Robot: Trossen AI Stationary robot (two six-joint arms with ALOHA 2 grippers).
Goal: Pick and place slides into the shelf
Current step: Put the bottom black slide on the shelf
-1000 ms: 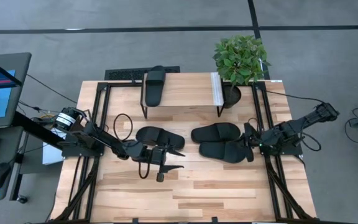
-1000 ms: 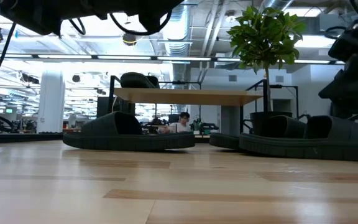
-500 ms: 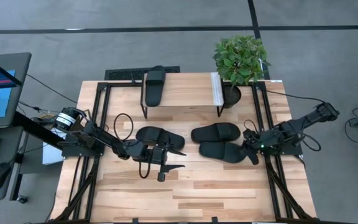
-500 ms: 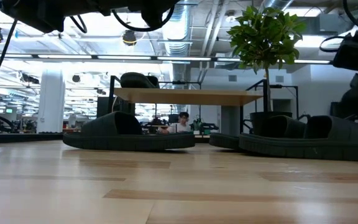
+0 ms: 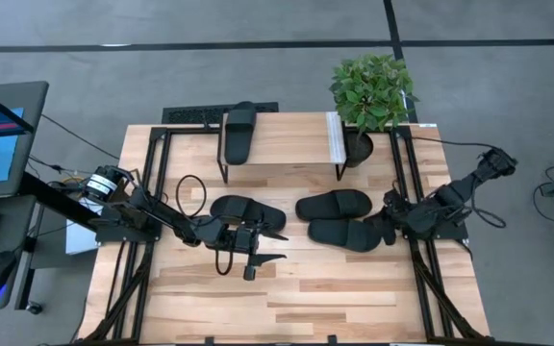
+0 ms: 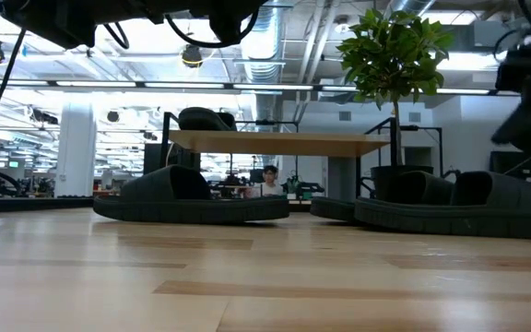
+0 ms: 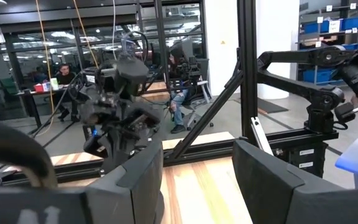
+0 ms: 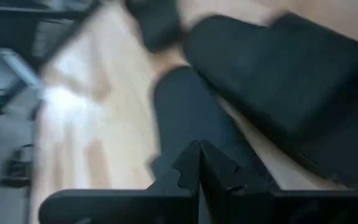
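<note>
Here we note the shelf (image 5: 287, 139) at upper centre of the high view, one slide (image 5: 239, 131) already on its left end. Three slides lie below it: one at centre-left (image 5: 246, 210), long axis left-right, in the picture just above the spread left gripper (image 5: 269, 245); two at centre-right (image 5: 339, 219). The right gripper (image 5: 392, 217), pressed together and empty, sits at their right tips

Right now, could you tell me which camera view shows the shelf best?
The high view: the whole shelf shows from above, one slide on its left end. The low view shows only its edge and legs; the wrist views miss it.
</note>
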